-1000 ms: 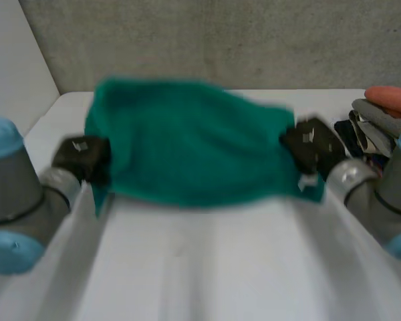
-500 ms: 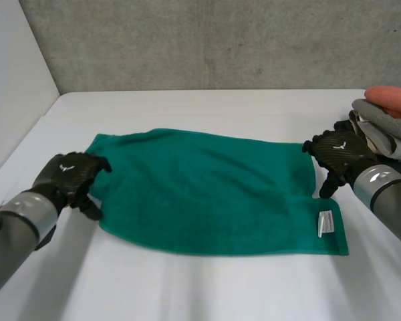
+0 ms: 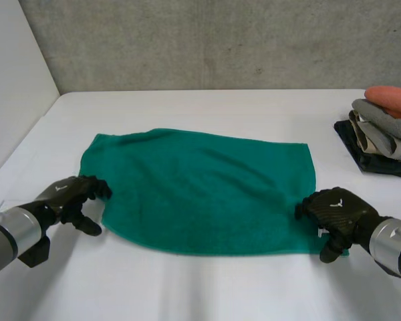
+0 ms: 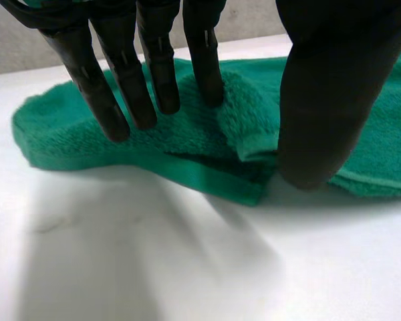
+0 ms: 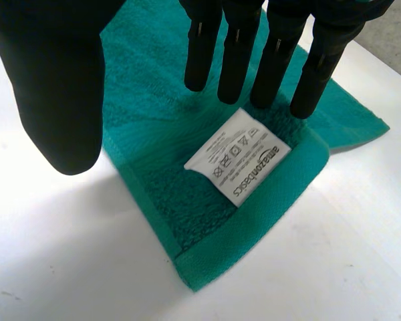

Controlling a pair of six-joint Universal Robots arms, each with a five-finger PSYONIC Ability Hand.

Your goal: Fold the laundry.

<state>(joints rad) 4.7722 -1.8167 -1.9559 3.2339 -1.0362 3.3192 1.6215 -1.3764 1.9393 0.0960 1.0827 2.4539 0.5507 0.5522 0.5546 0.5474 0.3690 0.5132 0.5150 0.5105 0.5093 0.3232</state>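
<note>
Just one green towel (image 3: 200,187), flat; left hand (image 3: 70,194) and right hand (image 3: 337,210), both released, at its near corners.

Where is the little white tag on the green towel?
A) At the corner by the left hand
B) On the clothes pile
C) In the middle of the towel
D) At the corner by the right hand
D: the right wrist view shows the tag lying on a corner of the towel, just at the fingertips of the right hand.
</note>
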